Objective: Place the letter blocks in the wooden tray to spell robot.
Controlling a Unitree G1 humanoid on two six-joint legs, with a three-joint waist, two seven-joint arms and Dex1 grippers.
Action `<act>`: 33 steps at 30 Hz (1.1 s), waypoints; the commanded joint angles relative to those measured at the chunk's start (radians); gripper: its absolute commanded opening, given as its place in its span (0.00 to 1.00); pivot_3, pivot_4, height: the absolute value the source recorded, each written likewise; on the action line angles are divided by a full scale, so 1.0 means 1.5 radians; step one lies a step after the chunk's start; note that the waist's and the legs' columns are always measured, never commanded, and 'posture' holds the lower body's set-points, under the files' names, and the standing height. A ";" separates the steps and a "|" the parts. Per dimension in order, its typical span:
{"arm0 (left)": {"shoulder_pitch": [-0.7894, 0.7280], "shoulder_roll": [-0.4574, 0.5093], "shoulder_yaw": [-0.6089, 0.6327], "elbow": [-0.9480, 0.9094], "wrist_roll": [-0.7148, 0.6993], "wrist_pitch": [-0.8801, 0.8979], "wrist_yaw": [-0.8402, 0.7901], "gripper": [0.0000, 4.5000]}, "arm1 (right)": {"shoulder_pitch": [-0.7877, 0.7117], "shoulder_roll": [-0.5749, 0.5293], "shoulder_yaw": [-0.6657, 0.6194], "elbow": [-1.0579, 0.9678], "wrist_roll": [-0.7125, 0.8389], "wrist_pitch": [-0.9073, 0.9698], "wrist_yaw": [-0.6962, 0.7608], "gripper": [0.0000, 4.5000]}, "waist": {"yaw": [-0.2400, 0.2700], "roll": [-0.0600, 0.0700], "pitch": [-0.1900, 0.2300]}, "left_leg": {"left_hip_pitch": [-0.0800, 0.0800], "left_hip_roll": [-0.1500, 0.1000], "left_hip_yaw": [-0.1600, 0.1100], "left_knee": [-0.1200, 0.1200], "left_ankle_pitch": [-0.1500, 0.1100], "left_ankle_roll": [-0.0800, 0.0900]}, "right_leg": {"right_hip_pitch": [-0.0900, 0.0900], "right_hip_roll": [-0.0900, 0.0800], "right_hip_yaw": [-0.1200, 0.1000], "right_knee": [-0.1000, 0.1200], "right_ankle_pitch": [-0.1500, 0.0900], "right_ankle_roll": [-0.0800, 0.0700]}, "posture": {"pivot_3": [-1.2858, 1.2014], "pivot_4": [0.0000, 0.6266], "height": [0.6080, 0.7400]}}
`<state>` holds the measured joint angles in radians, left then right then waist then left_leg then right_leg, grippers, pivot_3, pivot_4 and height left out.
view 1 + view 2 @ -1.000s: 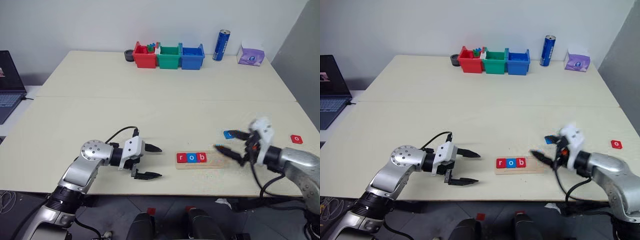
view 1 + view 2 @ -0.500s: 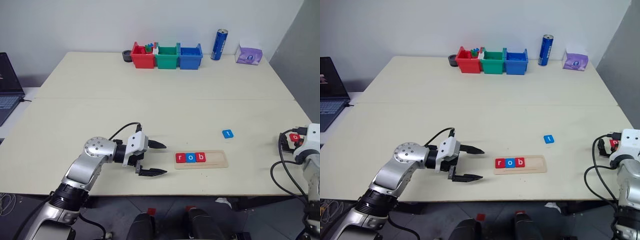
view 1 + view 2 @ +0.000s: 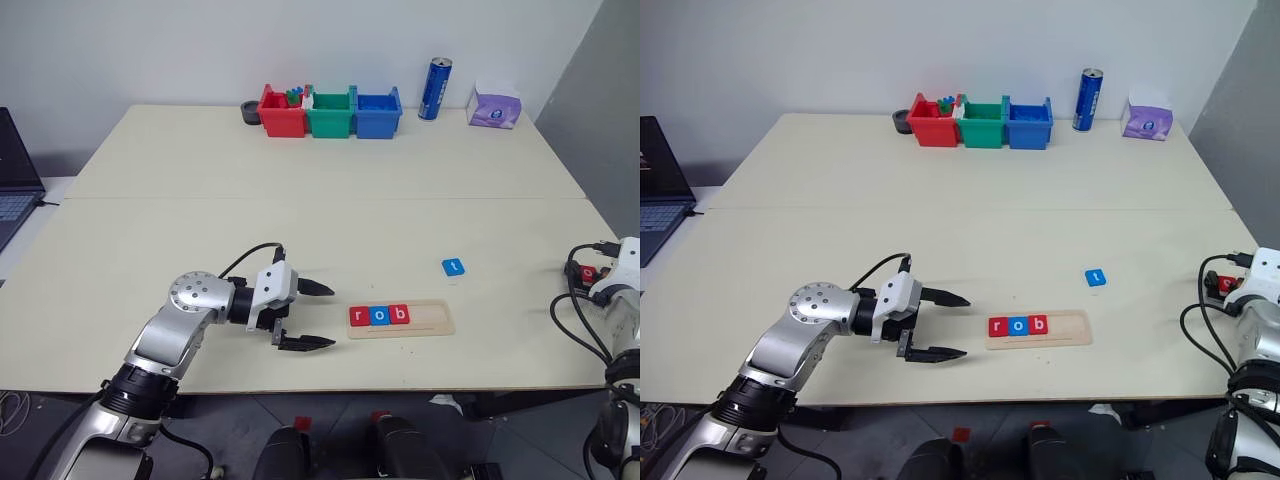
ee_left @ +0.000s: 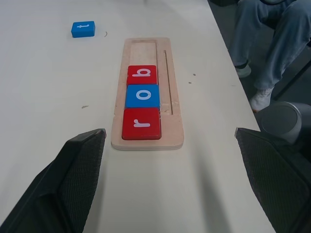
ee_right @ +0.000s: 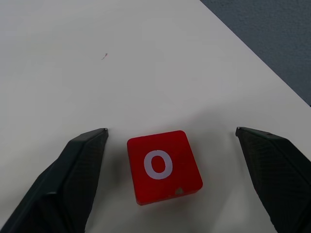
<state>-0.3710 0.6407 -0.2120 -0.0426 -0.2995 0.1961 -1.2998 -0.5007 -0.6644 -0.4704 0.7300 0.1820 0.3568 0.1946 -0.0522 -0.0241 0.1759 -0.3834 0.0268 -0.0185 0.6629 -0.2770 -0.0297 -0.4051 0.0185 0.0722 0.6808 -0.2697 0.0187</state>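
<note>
1. The left claw [image 3: 312, 315] hangs just over the table [image 3: 300, 210] near its front edge, its two black fingers wide apart and holding nothing.
2. Straight ahead of that claw, a short way past its fingertips, lies the tray [image 4: 147, 94], lengthwise along the line the claw points.
3. Three blocks sit in the tray's groove, touching one another: the red r [image 4: 141, 124] nearest the left claw, then the blue o [image 4: 143, 95], then the red b [image 4: 142, 74].
4. The far part of the groove, beyond the b, is bare wood.
5. The blue t [image 4: 83, 28] lies on the table past the tray's far end and off to one side, apart from the tray and well away from the left claw.
6. The right claw [image 5: 171, 133] is low over the table at its right edge, its fingers spread wide.
7. A red o [image 5: 164, 166] lies flat on the table between the right claw's two fingers, with a gap on each side; neither finger touches it.
8. From the head, this red o [image 3: 587, 272] shows just in front of the right wrist, well apart from the tray [image 3: 401, 318].
9. Far beyond both claws, at the table's back edge, stand the bins [image 3: 330, 111], a can [image 3: 435, 89] and a purple pack [image 3: 496, 106].
</note>
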 commanded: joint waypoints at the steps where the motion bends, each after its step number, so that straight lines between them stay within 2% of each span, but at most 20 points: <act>1: -0.007 0.007 0.004 -0.035 -0.007 0.007 0.000 1.00 | 0.017 0.002 -0.017 -0.011 0.020 0.052 -0.023 0.79 | 0.002 0.000 0.000 | 0.000 0.000 0.000 0.000 0.000 0.000 | 0.000 0.000 0.000 0.000 0.000 0.000 | 0.52 0.24 1.00; 7: -0.006 0.012 0.011 -0.048 -0.014 0.024 -0.001 1.00 | 0.076 0.027 -0.040 -0.128 0.060 0.120 -0.041 0.33 | 0.014 0.000 0.000 | -0.001 0.000 -0.003 0.000 0.000 0.000 | 0.000 0.000 0.000 0.000 0.000 0.000 | 0.52 0.24 1.00; 10: -0.003 0.016 0.017 -0.053 -0.023 0.030 -0.005 1.00 | 0.135 0.047 -0.028 -0.273 0.077 0.170 -0.032 0.32 | 0.015 0.000 0.000 | -0.001 0.000 -0.003 0.000 0.000 0.000 | 0.000 0.000 -0.001 0.000 0.000 0.000 | 0.52 0.24 1.00; 14: 0.002 0.021 0.025 -0.049 -0.034 0.026 -0.014 1.00 | 0.245 0.099 0.005 -0.557 0.126 0.277 -0.026 0.32 | 0.013 0.000 0.000 | -0.001 0.001 -0.004 -0.001 0.000 0.000 | 0.000 0.000 -0.001 0.000 -0.001 0.001 | 0.52 0.24 1.00; 16: 0.004 0.022 0.026 -0.041 -0.033 0.018 -0.018 1.00 | 0.300 0.140 0.034 -0.694 0.154 0.333 -0.038 0.32 | 0.009 0.001 -0.001 | -0.001 0.001 -0.004 -0.001 0.000 0.000 | 0.000 0.001 0.000 0.000 -0.002 0.003 | 0.52 0.24 1.00; 20: 0.002 0.018 0.019 -0.028 -0.028 0.007 -0.020 1.00 | 0.357 0.231 0.088 -0.859 0.173 0.409 -0.093 0.32 | 0.006 0.001 -0.001 | 0.000 0.002 -0.004 0.000 0.000 0.000 | 0.000 0.002 0.000 0.000 -0.002 0.003 | 0.52 0.24 1.00; 23: 0.002 0.016 0.016 -0.026 -0.028 0.006 -0.021 1.00 | 0.383 0.278 0.122 -0.917 0.173 0.446 -0.117 0.32 | 0.007 0.001 -0.001 | -0.001 0.002 -0.004 0.000 0.000 0.000 | 0.000 0.002 -0.001 0.000 -0.002 0.003 | 0.52 0.24 1.00; 31: 0.001 0.016 0.014 -0.008 -0.021 -0.013 -0.028 1.00 | 0.376 0.314 0.106 -0.889 0.139 0.445 -0.156 0.32 | 0.009 0.001 -0.001 | -0.001 0.001 -0.003 0.000 0.000 0.000 | 0.000 0.000 -0.001 0.000 -0.002 0.003 | 0.52 0.24 1.00; 33: 0.005 0.017 0.016 -0.005 -0.019 -0.019 -0.028 1.00 | 0.371 0.329 0.101 -0.888 0.144 0.439 -0.160 0.49 | 0.010 0.001 -0.001 | -0.001 0.001 -0.003 0.000 0.000 0.000 | 0.000 0.000 -0.001 0.000 -0.002 0.003 | 0.52 0.24 1.00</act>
<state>-0.3641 0.6640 -0.1969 -0.0413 -0.3282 0.1866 -1.3415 0.0556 -0.1825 -0.2951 -0.6124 0.4066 1.0171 -0.0273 -0.0373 -0.0233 0.1744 -0.3843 0.0285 -0.0233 0.6627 -0.2770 -0.0299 -0.4056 0.0180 0.0705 0.6803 -0.2731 0.0237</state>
